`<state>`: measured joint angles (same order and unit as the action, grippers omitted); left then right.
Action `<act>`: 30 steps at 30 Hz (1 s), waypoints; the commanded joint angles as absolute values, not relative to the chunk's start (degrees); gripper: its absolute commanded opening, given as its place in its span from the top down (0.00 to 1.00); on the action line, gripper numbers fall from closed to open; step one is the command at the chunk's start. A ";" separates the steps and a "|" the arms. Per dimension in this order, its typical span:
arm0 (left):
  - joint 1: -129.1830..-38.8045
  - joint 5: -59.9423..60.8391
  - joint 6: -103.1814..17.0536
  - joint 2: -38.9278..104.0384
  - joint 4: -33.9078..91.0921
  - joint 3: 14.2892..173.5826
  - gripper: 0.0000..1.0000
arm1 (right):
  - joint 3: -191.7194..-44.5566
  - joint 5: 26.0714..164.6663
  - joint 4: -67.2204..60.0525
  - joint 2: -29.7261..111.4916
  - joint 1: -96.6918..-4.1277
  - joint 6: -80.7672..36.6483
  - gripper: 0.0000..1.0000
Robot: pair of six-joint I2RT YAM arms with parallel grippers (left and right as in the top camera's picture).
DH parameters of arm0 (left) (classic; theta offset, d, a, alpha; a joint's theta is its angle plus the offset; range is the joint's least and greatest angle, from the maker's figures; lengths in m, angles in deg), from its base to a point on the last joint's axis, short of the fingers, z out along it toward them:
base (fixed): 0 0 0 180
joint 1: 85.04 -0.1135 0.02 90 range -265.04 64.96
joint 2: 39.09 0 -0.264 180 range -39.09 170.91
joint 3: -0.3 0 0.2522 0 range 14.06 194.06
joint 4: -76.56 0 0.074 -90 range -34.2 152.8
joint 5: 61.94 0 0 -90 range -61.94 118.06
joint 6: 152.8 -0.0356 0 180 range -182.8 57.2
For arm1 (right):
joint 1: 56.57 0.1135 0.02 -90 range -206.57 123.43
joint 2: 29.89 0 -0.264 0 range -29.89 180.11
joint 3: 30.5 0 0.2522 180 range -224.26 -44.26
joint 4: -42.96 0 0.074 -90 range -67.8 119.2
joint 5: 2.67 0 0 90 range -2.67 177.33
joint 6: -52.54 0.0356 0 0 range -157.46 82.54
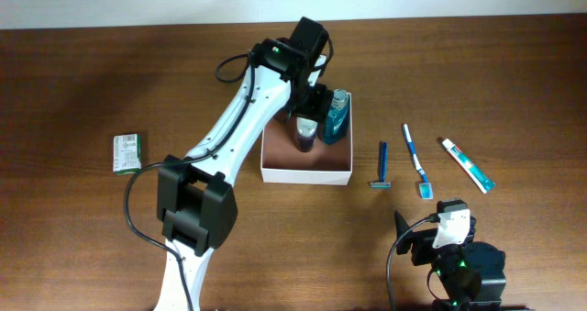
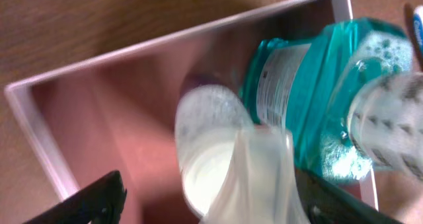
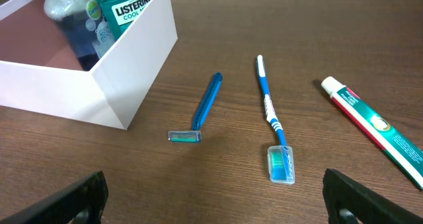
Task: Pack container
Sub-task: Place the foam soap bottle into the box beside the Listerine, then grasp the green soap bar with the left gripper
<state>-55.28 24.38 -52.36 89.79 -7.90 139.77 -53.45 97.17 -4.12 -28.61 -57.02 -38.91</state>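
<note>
The container (image 1: 306,174) is a square white box with a pinkish-brown inside, at the table's middle. In it stand a teal mouthwash bottle (image 1: 336,118) and a dark bottle with a white cap (image 1: 304,132). My left gripper (image 1: 308,105) hangs over the box. In the left wrist view its fingers (image 2: 211,204) are spread wide around the white-capped bottle (image 2: 211,138), with a gap on the left side. The mouthwash bottle (image 2: 297,98) and the container wall (image 2: 39,138) show there too. My right gripper (image 3: 218,197) is open and empty above bare table at the front right.
A blue razor (image 1: 382,167), a capped blue toothbrush (image 1: 415,158) and a toothpaste tube (image 1: 468,164) lie right of the box. They also show in the right wrist view: razor (image 3: 201,108), toothbrush (image 3: 271,118), toothpaste (image 3: 377,128). A green-and-white soap packet (image 1: 127,152) lies far left.
</note>
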 commanded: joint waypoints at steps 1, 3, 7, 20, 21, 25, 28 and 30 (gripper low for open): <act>-57.43 23.97 -54.75 85.55 -12.53 146.28 0.14 | -53.10 97.67 -4.16 -29.05 -57.35 -38.45 0.01; -58.74 23.99 -56.06 84.32 -17.06 149.85 0.14 | -53.10 97.67 -4.16 -29.05 -57.35 -38.45 0.01; -62.17 24.16 -56.69 81.29 -26.28 156.64 0.14 | -53.10 97.67 -4.16 -29.05 -57.35 -38.45 0.01; -85.88 32.40 -58.57 73.29 -33.91 144.21 0.06 | -53.10 97.67 -4.16 -29.05 -57.35 -38.45 0.01; -87.74 32.38 -58.57 73.48 -33.60 141.43 0.06 | -53.10 97.67 -4.16 -29.05 -57.35 -38.45 0.01; -95.09 31.35 -58.55 73.64 -26.45 126.85 0.06 | -53.10 97.67 -4.16 -29.05 -57.35 -38.45 0.01; -99.33 30.44 -58.86 73.64 -17.60 117.48 0.06 | -53.10 97.67 -4.16 -29.05 -57.35 -38.45 0.01; -101.12 30.39 -61.24 73.66 -12.36 113.30 0.06 | -53.10 97.65 -4.16 -29.05 -57.35 -38.45 0.01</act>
